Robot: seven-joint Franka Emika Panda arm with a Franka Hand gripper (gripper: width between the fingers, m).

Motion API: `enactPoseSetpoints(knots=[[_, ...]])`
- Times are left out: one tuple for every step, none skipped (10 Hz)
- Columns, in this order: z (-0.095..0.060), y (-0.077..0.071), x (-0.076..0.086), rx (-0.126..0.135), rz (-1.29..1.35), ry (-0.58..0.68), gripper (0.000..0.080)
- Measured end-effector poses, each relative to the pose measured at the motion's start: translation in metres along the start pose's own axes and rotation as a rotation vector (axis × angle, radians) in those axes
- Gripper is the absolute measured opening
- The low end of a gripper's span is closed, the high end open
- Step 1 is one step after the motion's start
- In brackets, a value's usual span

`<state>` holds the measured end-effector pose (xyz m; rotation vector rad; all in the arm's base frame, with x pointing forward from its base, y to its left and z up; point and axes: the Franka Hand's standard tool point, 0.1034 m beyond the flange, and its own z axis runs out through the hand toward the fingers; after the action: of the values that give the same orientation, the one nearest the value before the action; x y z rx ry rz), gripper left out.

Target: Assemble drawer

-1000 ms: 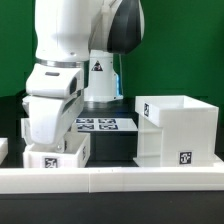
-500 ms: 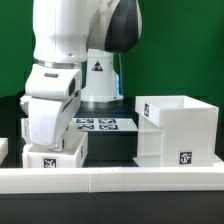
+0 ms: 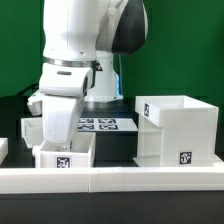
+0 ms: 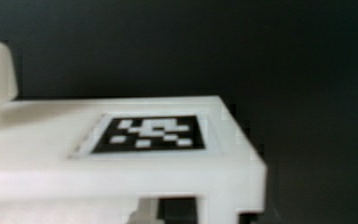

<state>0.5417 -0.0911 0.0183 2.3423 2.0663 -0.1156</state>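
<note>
My gripper (image 3: 57,137) reaches down into a small white open drawer box (image 3: 66,158) at the exterior view's left and is shut on its wall. The box carries a black-and-white tag on its front and rests low, by the front rail. In the wrist view the same white part (image 4: 51,165) fills the lower left of the frame with its tag (image 4: 155,134) facing the camera; my fingers barely show at the edge. The larger white open drawer housing (image 3: 182,128), with a tag low on its front, stands at the exterior view's right, apart from the small box.
The marker board (image 3: 101,125) lies flat on the black table between the two boxes, in front of the arm's base (image 3: 100,88). A white rail (image 3: 130,180) runs along the front. A small white piece (image 3: 3,148) sits at the far left edge.
The arm and gripper have shifted toward the exterior view's right, and the small drawer box has moved right with them, closer to the housing.
</note>
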Motion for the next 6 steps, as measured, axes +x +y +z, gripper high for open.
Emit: enactPoseSetpoints(knots=[[0.0,0.0,0.0,-0.007,0.017,0.001,0.0042],[0.001,0.0,-0.001,-0.01,0.019,0.001,0.0042],[0.001,0.001,-0.001,-0.035,0.02,0.001,0.0042],[0.004,-0.003,0.003,-0.028,0.014,0.003,0.0042],[0.005,-0.004,0.008,-0.026,-0.007,0.007,0.0042],[0.005,-0.004,0.013,-0.026,-0.044,0.007,0.0042]])
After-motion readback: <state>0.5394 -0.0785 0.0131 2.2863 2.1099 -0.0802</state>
